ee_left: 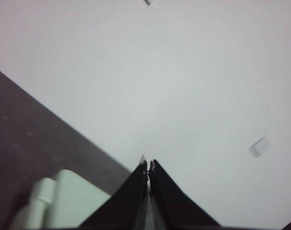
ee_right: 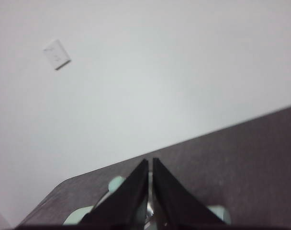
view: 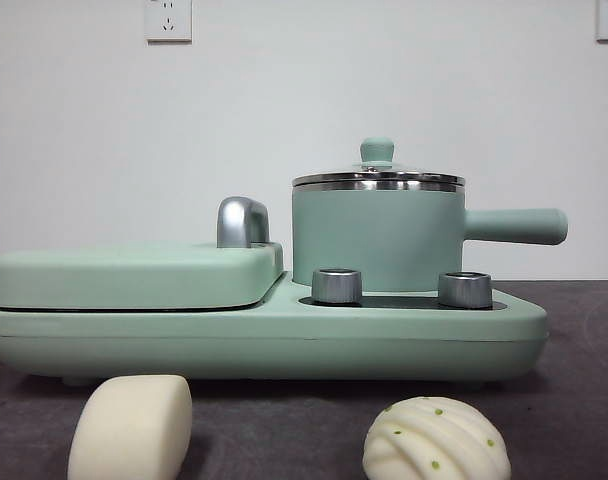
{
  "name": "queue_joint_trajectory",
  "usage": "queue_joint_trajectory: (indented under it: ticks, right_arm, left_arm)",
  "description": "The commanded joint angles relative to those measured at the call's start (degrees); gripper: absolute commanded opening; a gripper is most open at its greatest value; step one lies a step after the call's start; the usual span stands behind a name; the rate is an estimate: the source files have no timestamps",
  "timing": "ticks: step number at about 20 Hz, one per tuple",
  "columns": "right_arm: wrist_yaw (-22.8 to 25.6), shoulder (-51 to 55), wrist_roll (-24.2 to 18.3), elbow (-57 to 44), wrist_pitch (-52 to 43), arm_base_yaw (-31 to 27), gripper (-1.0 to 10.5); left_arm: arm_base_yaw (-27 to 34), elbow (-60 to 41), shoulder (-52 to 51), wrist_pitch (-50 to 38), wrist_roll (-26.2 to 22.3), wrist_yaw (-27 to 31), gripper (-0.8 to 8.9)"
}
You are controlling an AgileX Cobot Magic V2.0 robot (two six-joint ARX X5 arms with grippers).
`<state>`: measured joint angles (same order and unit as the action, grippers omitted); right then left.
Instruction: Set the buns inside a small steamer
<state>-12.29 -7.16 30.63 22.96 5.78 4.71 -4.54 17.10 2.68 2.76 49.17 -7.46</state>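
Two buns lie on the dark table at the front: a smooth cream block (view: 131, 427) on the left and a ridged dome with green specks (view: 436, 440) on the right. Behind them the small steamer (view: 378, 238), a mint-green pot with its glass lid and green knob (view: 377, 152) on, stands on the right half of the green cooker, handle (view: 514, 226) pointing right. My left gripper (ee_left: 148, 166) is shut and held high, aimed at the wall, with nothing in it. My right gripper (ee_right: 150, 163) is also shut, raised and holding nothing. Neither arm shows in the front view.
The cooker base (view: 264, 340) spans most of the table's width. Its left half carries a flat mint-green griddle cover (view: 134, 275) with a chrome handle (view: 242, 221). Two metal knobs (view: 336, 285) sit in front of the pot. A white wall with sockets (view: 168, 19) stands behind.
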Motion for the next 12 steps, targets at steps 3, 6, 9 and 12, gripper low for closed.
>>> queue_joint_trajectory:
  ticks: [3, 6, 9, 12]
  right_arm:
    - [-2.58, -4.94, -8.7, 6.54, 2.05, -0.02, 0.1]
    - [-4.68, -8.35, -13.77, 10.16, 3.69, -0.02, 0.1]
    - [-6.45, -11.41, -18.14, 13.11, 5.68, -0.02, 0.1]
    - [-7.82, -14.49, -22.4, 16.06, 8.15, 0.04, 0.1]
  left_arm:
    - [-0.09, 10.05, 4.28, 8.46, -17.46, -0.22, 0.1]
    - [-0.09, 15.45, 8.07, 12.02, -23.08, -0.28, 0.1]
    - [-0.09, 20.44, 12.22, 15.23, -28.81, -1.81, 0.1]
    - [-0.09, 25.29, 16.79, 19.54, -34.38, -4.26, 0.1]
